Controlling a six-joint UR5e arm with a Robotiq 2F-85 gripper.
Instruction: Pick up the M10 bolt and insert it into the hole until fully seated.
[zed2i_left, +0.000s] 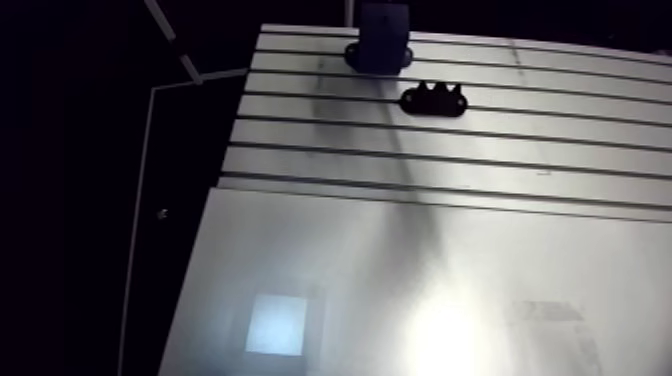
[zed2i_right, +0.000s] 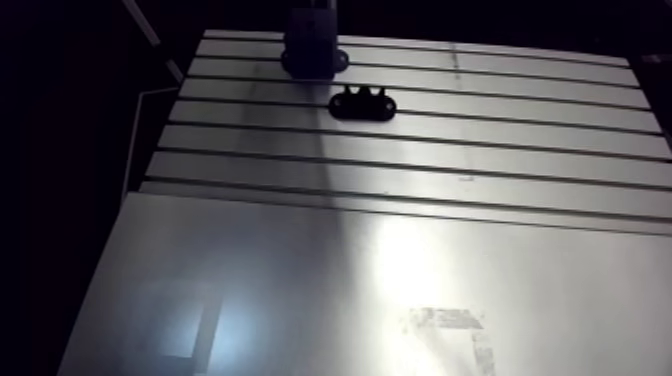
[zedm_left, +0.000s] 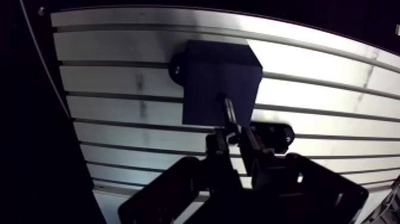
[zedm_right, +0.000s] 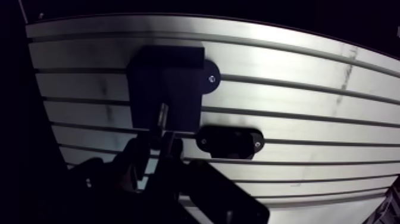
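On the slotted aluminium table (zed2i_left: 420, 300), toward its far rows of grooves, stands a dark blue box-shaped block (zedm_left: 220, 77) with a rounded flange at its foot. It is the largest thing on the surface and, by my reading, the part that is to take the bolt. Its top face is too dark in every view for a hole to be made out.

The black two-fingered gripper (zedm_left: 234, 138) hangs over the near edge of this block in the wrist view. Its jaws are drawn in to a narrow gap and clamp a slim object between them. Just beside the block, to one side of the fingers, lies a low black oval holder (zedm_right: 229, 142) with a screw at each end; in the arm view it shows three small humps along its top.

The clamped object is the thin grey metal M10 bolt (zedm_left: 228, 112), which juts out ahead of the fingertips across the block's face.

So the pick-up looks done. Lining up with the hole, inserting and seating appear to be left; whether the tip has entered anything cannot be told.
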